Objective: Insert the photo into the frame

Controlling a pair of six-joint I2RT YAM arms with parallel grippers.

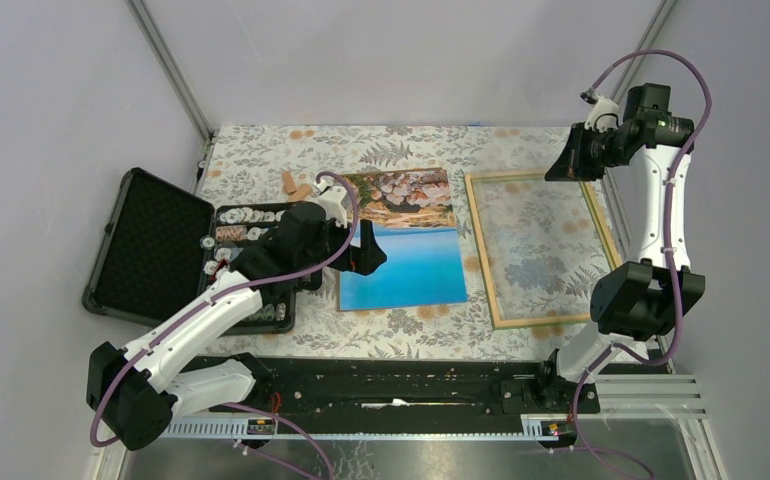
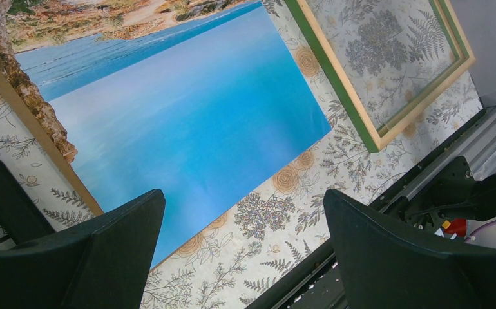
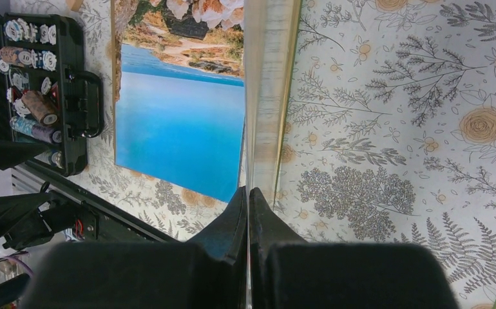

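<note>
Photo [image 1: 401, 262] lies face up on the table [image 1: 401, 335], just left of the frame [image 1: 482, 250], which is held up at a tilt, not touching it. Left gripper [image 1: 366, 250] hovers at the photo's left edge, fingers apart and empty. Right gripper [image 1: 561, 165] is raised at the frame's far end, fingers closed on it.

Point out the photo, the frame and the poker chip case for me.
the photo [image 1: 406, 265], top external view, on its blue sea area.
the frame [image 1: 482, 250], top external view, on the rail nearest the photo.
the poker chip case [image 1: 146, 245], top external view, on its open lid's dark lining.
</note>
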